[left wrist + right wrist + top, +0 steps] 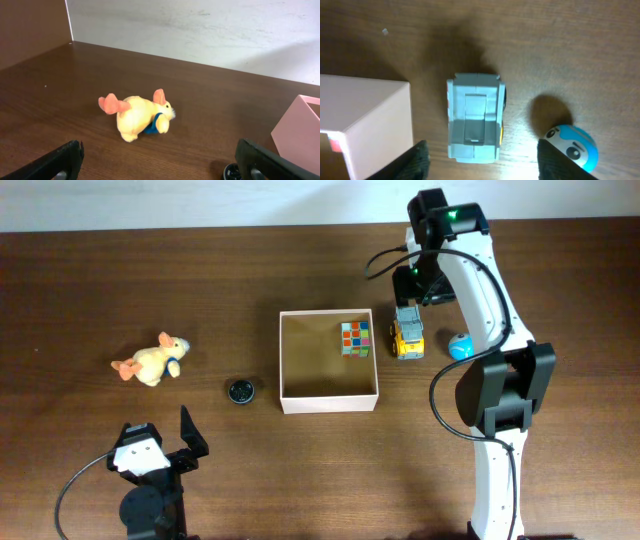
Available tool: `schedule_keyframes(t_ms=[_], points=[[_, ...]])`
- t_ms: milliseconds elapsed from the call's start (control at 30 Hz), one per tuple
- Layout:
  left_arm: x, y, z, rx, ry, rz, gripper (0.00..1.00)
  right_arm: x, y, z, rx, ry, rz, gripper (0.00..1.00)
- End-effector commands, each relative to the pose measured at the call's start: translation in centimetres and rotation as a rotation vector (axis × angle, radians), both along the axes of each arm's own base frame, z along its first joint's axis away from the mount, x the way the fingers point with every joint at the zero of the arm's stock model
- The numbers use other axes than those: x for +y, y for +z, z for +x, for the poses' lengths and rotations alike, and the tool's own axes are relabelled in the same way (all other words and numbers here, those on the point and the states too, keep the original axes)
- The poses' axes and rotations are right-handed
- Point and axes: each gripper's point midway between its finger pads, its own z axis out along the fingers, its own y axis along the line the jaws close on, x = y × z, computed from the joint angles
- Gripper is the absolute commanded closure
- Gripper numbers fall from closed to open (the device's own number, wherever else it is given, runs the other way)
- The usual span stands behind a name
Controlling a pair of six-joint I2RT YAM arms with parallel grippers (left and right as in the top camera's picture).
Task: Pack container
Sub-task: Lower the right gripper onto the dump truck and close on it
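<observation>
The container (330, 402) is a square white-walled box with a tan inside, at the table's middle. A colourful puzzle cube (356, 338) lies in its far right corner. My right gripper (411, 288) is open above a grey and yellow toy truck (407, 336), which stands just right of the box. In the right wrist view the truck (474, 117) sits between my open fingers (485, 165), apart from both, with the box corner (365, 117) at left. My left gripper (160, 436) is open and empty near the front left edge.
A yellow plush animal (152, 361) lies at the left, also in the left wrist view (137, 116). A small black wheel (240, 391) sits left of the box. A blue round toy (460, 346) lies right of the truck, by my right finger (572, 145).
</observation>
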Motion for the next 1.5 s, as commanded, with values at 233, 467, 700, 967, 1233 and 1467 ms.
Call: schedule_keyframes(t_ms=[233,467,700,967,1233,1467], points=[[-0.1,-0.3,0.1,0.003,-0.012,-0.001,0.01,-0.7,-2.9,-2.3,0.109,0.028,-0.030,0.32],[-0.1,-0.3,0.1,0.003,-0.012,-0.001,0.01,-0.4,-4.5,-3.0,0.143,-0.020,-0.008,0.33],[-0.1,-0.3,0.1,0.003,-0.012,-0.001,0.01,-0.2,-4.6,-2.2,0.112,-0.117,0.004,0.33],[-0.1,-0.3,0.1,0.003,-0.012,-0.001,0.01,-0.1,-5.0,-1.6,0.089,-0.151,0.010,0.33],[-0.1,-0.3,0.1,0.003,-0.012,-0.001,0.01,-0.3,-6.8,-2.8,0.134,-0.148,0.000,0.34],[-0.1,-0.3,0.1,0.003,-0.012,-0.001,0.01,-0.3,-6.9,-2.9,0.139,-0.146,-0.002,0.40]])
